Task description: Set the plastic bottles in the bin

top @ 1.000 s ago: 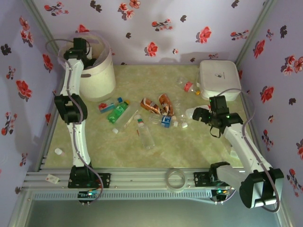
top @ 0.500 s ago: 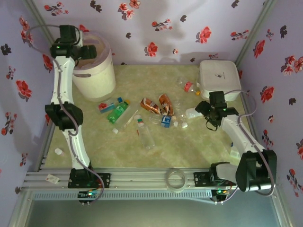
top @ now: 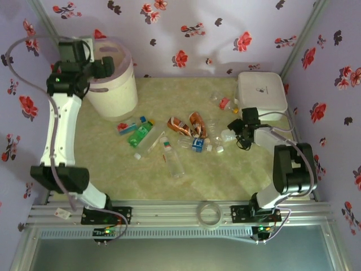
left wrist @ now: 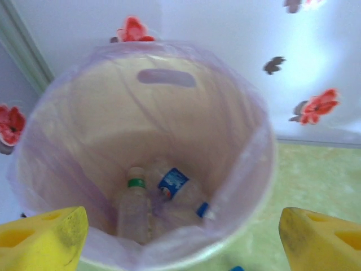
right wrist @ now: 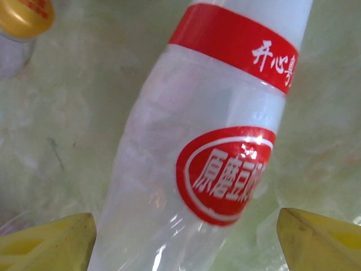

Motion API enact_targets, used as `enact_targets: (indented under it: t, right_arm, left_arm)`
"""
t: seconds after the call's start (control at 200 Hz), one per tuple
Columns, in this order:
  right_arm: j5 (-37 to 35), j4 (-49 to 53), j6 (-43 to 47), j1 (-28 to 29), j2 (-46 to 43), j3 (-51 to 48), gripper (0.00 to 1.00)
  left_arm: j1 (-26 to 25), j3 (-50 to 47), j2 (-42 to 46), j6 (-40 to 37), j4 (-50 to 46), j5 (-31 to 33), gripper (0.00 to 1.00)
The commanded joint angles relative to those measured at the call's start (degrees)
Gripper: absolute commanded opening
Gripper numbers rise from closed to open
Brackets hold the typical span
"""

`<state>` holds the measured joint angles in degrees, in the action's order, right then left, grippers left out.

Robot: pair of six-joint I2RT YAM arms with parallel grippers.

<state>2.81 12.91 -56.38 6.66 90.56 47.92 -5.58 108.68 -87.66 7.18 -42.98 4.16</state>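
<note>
Right gripper (right wrist: 183,240), jaws apart, astride the white red-labelled bottle (right wrist: 203,141); left gripper (left wrist: 180,237) unclenched above the bin (left wrist: 84,130).

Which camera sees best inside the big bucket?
The left wrist view: it looks down into the tall round cream-white plastic bin, showing clear plastic bottles inside. The top view shows its outside wall from afar.

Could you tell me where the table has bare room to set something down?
Bare: the near strip of table between bottles and metal rail, and the back between bin and white box. Crowded: the middle, with bottles.
</note>
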Motion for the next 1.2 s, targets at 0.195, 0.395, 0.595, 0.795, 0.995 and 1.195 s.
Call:
enact_targets:
  t: [0.195, 0.395, 0.595, 0.795, 0.995, 1.195]
  right_arm:
    - [0.08, -3.99, -1.21, 0.44, 6.23, 2.01, 0.74]
    - [-1.23, -0.87, 2.04, 0.46, 2.77, 0.73, 0.53]
    - [-2.8, 6.69, 7.59, 0.37, -4.36, 0.74, 0.34]
    - [-1.56, 16.29, 20.6, 2.02, -12.22, 4.99, 0.37]
    - [10.69, 15.0, 39.99, 12.24, -14.96, 8.96, 0.36]
    - [16.13, 7.55, 48.24, 21.5, -16.82, 8.09, 0.35]
  left_arm:
    - [-8.84, -17.58, 14.97, 7.37, 6.79, 2.1, 0.88]
    - [-12.09, -26.0, 19.5, 13.8, 7.03, -1.88, 0.89]
    - [-12.21, -31.98, 20.86, 20.08, 11.2, -9.25, 0.89]
    - [-13.74, -33.2, 20.51, 25.54, 17.26, -14.51, 0.9]
    - [-18.94, -31.99, 13.86, 27.55, 22.54, -20.85, 0.97]
    - [-22.6, -35.18, 8.56, 32.23, 33.08, -26.59, 1.0]
